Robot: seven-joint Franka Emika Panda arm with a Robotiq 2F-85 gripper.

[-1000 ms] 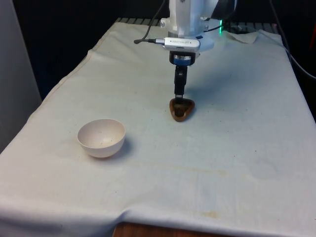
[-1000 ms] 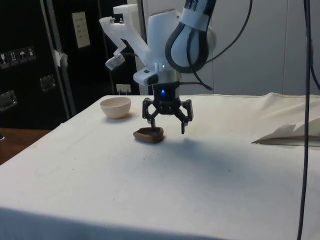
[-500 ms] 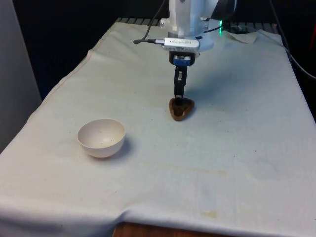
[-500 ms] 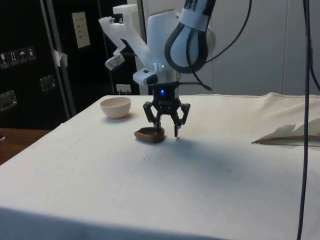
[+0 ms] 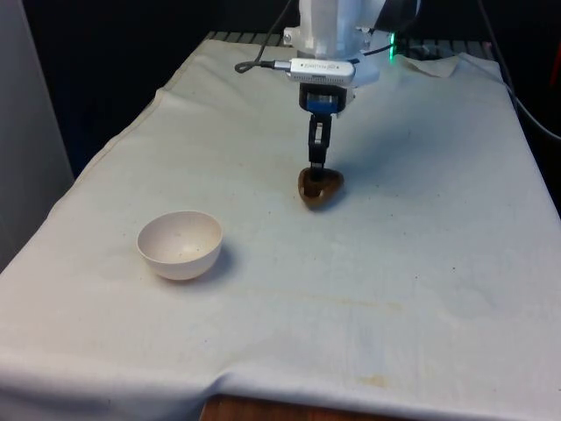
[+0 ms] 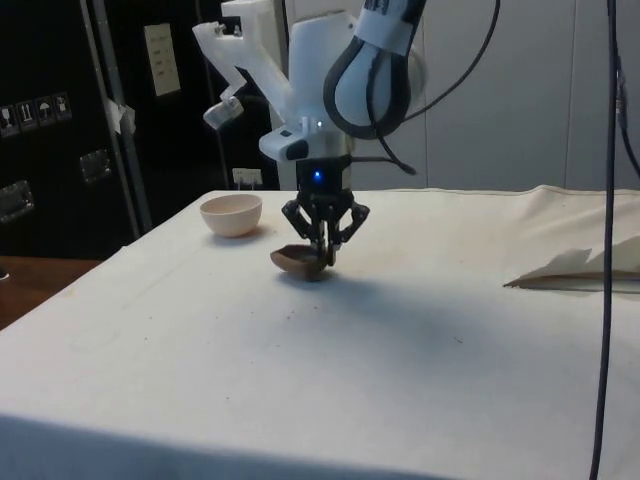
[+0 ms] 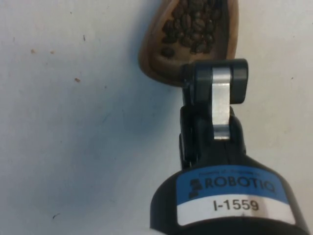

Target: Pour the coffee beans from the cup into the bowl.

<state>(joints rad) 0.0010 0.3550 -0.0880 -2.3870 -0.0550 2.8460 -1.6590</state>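
the front view is taken from a raised point beyond the near end of the table (image 5: 438, 289), angled down its length toward the far end, so the whole white cloth is taken in from a middling distance. the side view is taken low, from the table's flank, almost level with the cloth, facing across toward dark cabinets (image 6: 60, 120). the wrist view is taken from very close, straight down onto the cloth past the gripper (image 7: 215, 93). the brown cup (image 5: 318, 187) of coffee beans (image 7: 191, 23) and the gripper above it are shared by all three views; the white bowl (image 5: 180, 245) is shared by the front and side views.
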